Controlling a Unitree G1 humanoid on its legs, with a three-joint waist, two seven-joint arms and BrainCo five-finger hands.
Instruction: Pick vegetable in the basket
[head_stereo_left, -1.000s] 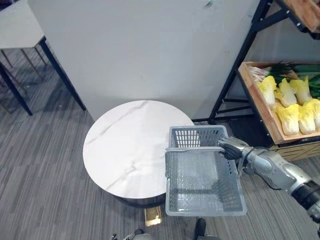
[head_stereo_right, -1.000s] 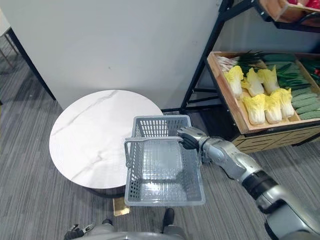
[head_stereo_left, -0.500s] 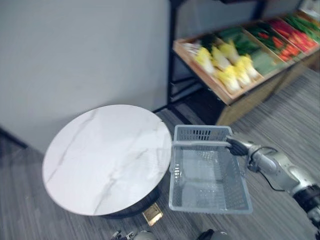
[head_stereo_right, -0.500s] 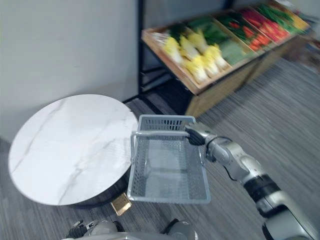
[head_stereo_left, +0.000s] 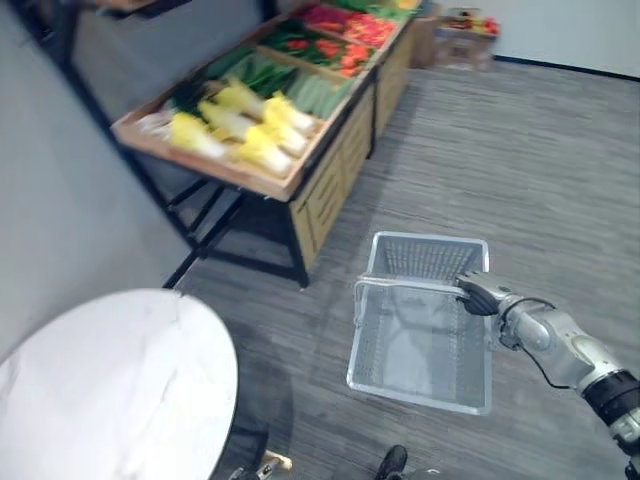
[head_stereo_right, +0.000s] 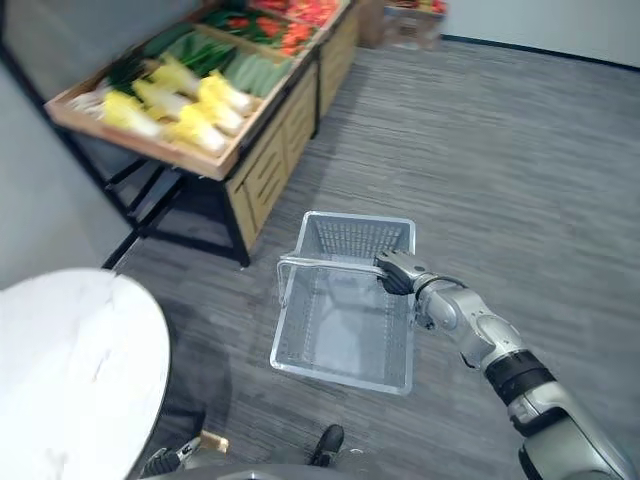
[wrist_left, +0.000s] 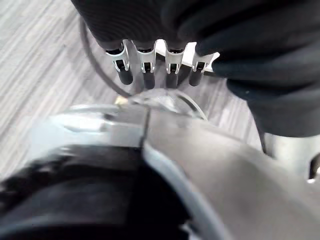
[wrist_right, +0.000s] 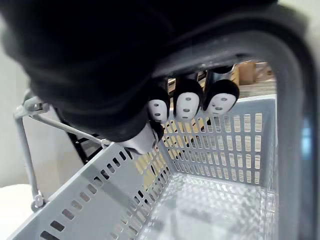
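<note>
The whole view is turned compared with a second ago, so I judge that the robot itself turns. The round table (head_stereo_left: 110, 390) now lies well to the left of the basket (head_stereo_left: 415, 388). The yellow cabbages (head_stereo_left: 262, 150) on the wooden stand (head_stereo_left: 330, 190) lie far beyond the basket, to its left. The right hand (head_stereo_left: 480, 292) still keeps its fingers (wrist_right: 187, 102) clamped round the handle (head_stereo_left: 405, 288), and the basket is empty. The left hand (wrist_left: 145, 62) hangs with its fingers straight and holds nothing. Picking is not yet begun; the stand must first be approached.

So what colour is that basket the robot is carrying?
Light grey, with slotted walls. The basket shows best in the right eye view.
</note>
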